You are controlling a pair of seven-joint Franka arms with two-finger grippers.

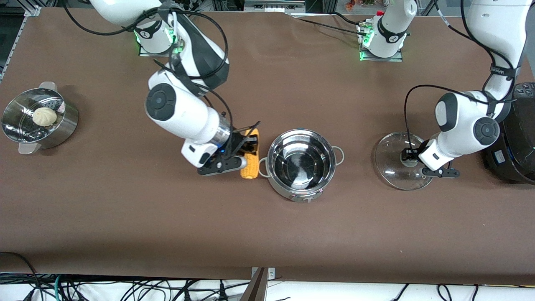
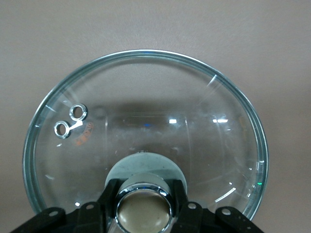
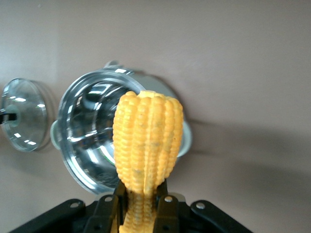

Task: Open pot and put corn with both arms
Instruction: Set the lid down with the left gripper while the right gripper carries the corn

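Now the left gripper (image 1: 408, 158) pinches the clear glass lid (image 1: 397, 161) aside by its beige knob so the right gripper (image 1: 246, 149), clamped on the yellow corn cob (image 1: 250, 161), can reach the open shiny steel pot (image 1: 301, 164).

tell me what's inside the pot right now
Nothing: the pot stands open, its bare shiny bottom showing. The corn is beside it in the right end effector, not inside.

Open steel pot (image 1: 301, 164); yellow corn (image 1: 250, 161) beside it.
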